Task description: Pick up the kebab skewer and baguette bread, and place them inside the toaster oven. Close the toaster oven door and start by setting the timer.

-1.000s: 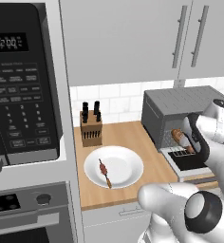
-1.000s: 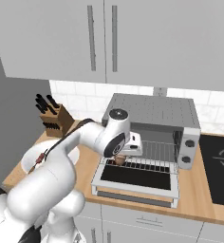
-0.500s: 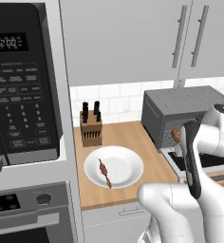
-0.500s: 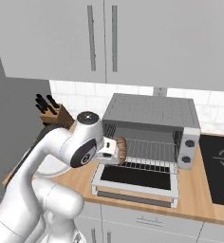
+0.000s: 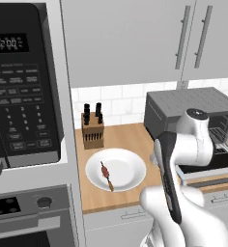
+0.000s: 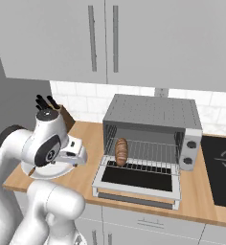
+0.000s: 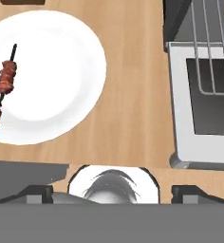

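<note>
1. Gripper [image 7: 112, 192]: jaws spread wide, nothing between them, hanging over bare counter [image 7: 133, 95] between the plate [image 7: 80, 61] and the toaster oven [image 6: 153, 119].
2. Gripper body also shows in the right base view [image 6: 76, 154], left of the oven, above the plate's edge [image 6: 48, 173].
3. Baguette [image 6: 121, 151]: inside the oven, lying on the wire rack [image 6: 148, 155] at its left end, long axis running front to back.
4. Oven door [image 6: 136, 179]: folded down flat in front of the oven, glass facing up.
5. Skewer [image 5: 106, 174]: on the plate [image 5: 128, 169], left of the oven, lying left of the plate's centre. Meat chunks sit toward the far end, tan handle toward the near rim. In the hand view it lies near the plate's left edge [image 7: 4, 90].
6. Knife block [image 5: 92, 129]: at the backsplash, behind the plate and left of the oven.
7. Oven knobs [image 6: 191, 152]: on the oven's right front panel.
</note>
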Motion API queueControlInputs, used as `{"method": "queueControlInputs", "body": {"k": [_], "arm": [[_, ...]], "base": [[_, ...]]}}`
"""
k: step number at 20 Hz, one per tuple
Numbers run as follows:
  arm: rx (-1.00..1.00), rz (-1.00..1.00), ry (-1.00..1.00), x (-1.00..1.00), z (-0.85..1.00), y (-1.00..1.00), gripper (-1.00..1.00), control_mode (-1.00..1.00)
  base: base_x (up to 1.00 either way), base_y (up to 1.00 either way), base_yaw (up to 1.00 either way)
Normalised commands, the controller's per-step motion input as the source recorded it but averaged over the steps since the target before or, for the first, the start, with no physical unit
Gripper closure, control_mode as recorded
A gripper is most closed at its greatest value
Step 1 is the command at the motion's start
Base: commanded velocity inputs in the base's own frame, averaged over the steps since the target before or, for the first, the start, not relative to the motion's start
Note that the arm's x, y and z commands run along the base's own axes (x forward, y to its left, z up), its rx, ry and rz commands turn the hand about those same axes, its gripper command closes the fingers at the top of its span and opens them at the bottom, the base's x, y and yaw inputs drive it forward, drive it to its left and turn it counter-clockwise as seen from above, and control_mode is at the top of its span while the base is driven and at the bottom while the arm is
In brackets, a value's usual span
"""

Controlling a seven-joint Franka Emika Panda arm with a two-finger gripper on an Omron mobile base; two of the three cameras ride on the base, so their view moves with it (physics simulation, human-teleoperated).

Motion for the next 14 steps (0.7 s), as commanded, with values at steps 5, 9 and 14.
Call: {"method": "queueControlInputs", "body": {"k": [5, 9, 14], "arm": [[0.04, -0.01, 0.00, 0.00, -0.07, 1.00, -1.00, -1.00], [0.02, -0.04, 0.00, 0.00, -0.35, 0.89, -1.00, -1.00], [0.05, -0.06, -0.02, 0.14, -0.39, 0.61, -1.00, -1.00]], "base": [[0.00, 0.00, 0.00], [0.00, 0.00, 0.00], [0.00, 0.00, 0.00]]}}
